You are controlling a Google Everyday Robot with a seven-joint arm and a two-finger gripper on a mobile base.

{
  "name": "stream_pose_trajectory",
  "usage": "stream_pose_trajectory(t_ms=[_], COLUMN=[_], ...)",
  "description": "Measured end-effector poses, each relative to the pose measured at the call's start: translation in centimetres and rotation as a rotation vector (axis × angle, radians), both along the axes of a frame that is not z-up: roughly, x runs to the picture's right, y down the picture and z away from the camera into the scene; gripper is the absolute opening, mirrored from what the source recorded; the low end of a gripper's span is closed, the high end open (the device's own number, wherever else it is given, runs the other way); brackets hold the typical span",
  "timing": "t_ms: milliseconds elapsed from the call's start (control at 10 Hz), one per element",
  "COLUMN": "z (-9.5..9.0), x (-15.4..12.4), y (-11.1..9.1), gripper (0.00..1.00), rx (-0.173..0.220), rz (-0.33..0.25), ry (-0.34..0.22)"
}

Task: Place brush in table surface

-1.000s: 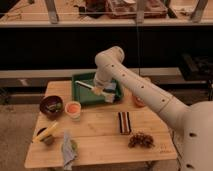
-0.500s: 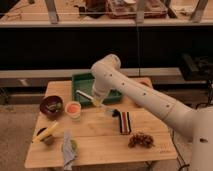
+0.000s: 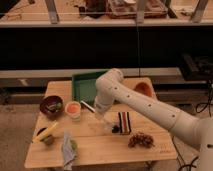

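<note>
The brush (image 3: 88,106) is a slim pale stick poking out to the left of my gripper (image 3: 100,114). The gripper is shut on the brush's other end, and the dark bristle head shows to the lower right of the gripper. It hangs low over the table surface (image 3: 95,145), just in front of the green tray (image 3: 82,85) and right of the orange cup (image 3: 73,109). Whether the brush touches the wood I cannot tell. My white arm reaches in from the right and bends above the tray.
A dark striped block (image 3: 123,122) lies just right of the gripper, with a brown cluster (image 3: 141,140) in front of it. A dark bowl (image 3: 51,106), a banana (image 3: 45,131) and a crumpled bag (image 3: 67,147) occupy the left. An orange-red bowl (image 3: 144,90) sits at the back right.
The gripper has carried the brush from above the green tray forward and down, to low over the wood beside the orange cup.
</note>
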State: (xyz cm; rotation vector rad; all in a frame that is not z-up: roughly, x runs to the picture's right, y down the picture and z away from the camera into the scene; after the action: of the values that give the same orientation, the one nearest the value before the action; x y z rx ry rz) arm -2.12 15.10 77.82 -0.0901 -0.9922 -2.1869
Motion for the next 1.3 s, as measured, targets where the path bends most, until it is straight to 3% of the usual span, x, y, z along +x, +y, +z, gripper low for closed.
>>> stream_pose_trajectory(t_ms=[100, 300, 400, 500, 1000, 1100, 1300], z=[1.4, 3.6, 4.3, 4.5, 4.1, 4.2, 4.3], x=[0.5, 1.8, 2.2, 2.5, 1.7, 1.7, 1.6], y=[1.6, 4.7, 5.9, 7.0, 6.5, 6.4, 6.2], gripper=[0.09, 0.09, 0.14, 0.25, 0.73, 0.79, 0.80], rx=[-0.031, -0.097, -0.135, -0.172, -0.170, -0.170, -0.167], rz=[0.039, 0.162, 0.229, 0.271, 0.207, 0.194, 0.187], ry=[0.027, 0.138, 0.193, 0.226, 0.212, 0.213, 0.210])
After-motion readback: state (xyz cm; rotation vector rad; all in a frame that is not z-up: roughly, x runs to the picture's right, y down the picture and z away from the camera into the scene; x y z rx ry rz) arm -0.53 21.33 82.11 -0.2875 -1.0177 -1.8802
